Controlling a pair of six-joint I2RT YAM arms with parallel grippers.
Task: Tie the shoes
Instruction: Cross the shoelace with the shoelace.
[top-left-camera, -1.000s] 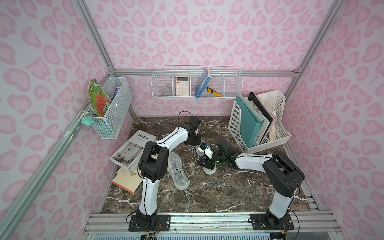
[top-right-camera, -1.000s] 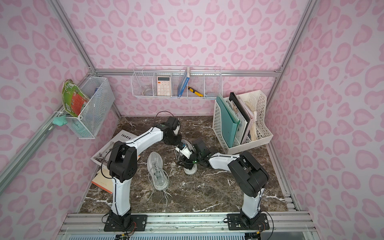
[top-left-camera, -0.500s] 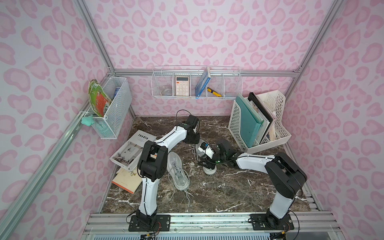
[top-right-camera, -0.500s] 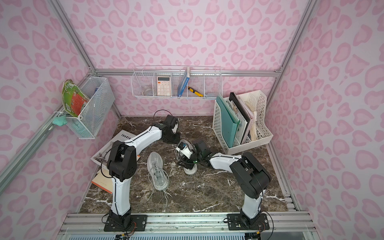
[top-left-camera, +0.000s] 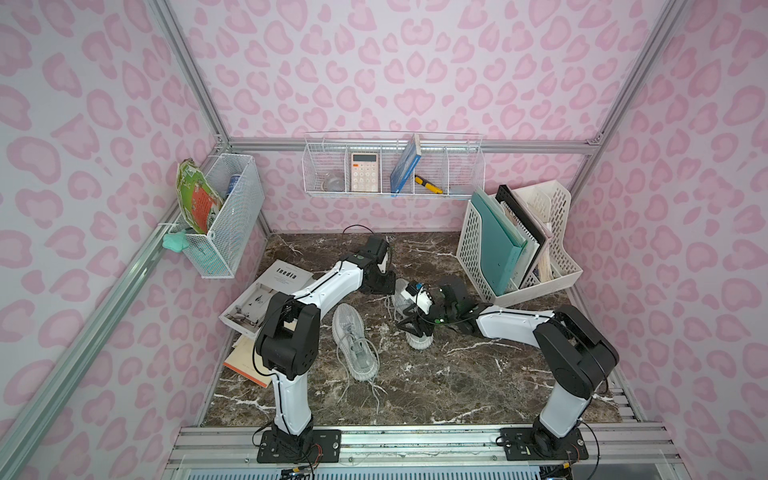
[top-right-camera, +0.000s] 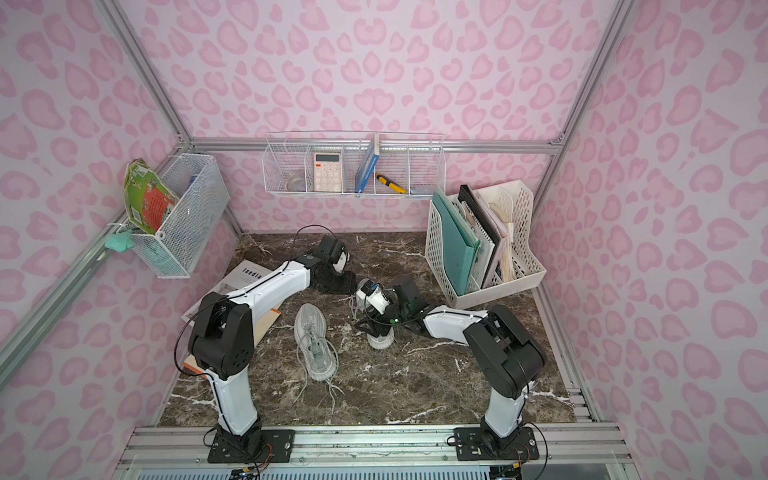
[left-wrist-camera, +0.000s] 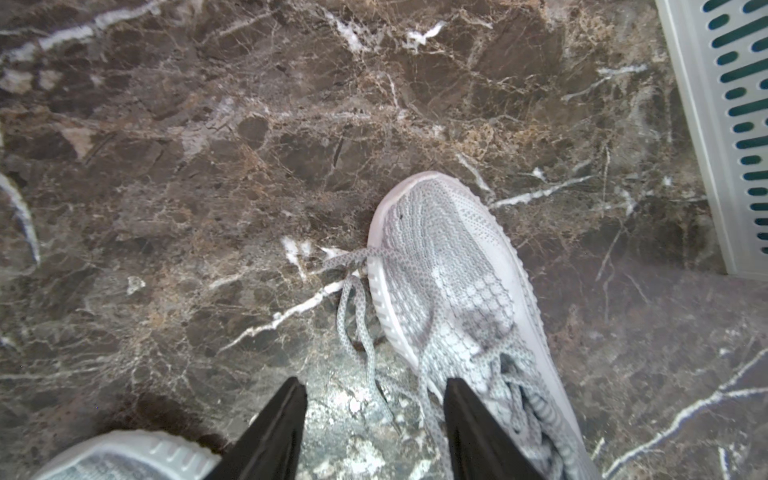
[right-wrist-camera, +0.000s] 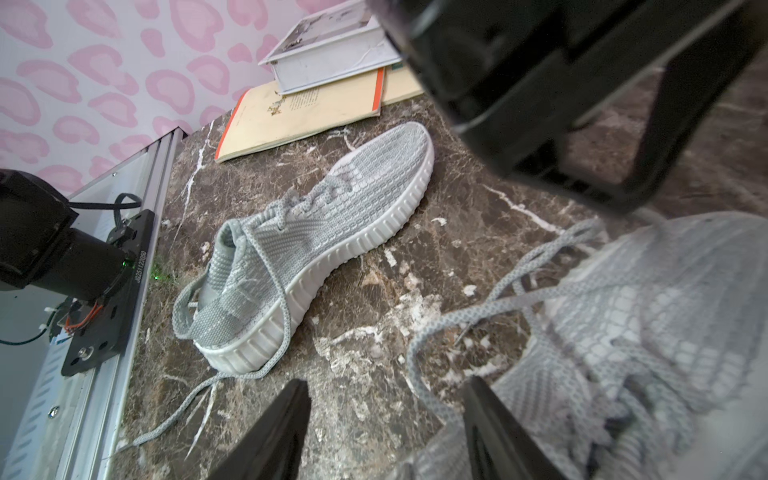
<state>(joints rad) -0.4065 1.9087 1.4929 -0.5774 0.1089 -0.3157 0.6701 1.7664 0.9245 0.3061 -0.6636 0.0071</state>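
right wrist: grey knit shoe (right-wrist-camera: 316, 220), ribbed sole (right-wrist-camera: 357, 247), veined marble tabletop (right-wrist-camera: 457, 203)

On the dark marble-patterned tabletop (top-left-camera: 457, 382), the nearer shoe (top-left-camera: 355, 343) lies toward the front with its laces (top-left-camera: 376, 395) trailing loose, and the farther shoe (top-left-camera: 419, 340) sits just beside and behind it. A white book (top-left-camera: 274, 286) overlaps a yellow book (top-left-camera: 243, 361) at the left edge. A white file rack (top-left-camera: 471, 245) stands at the back right.
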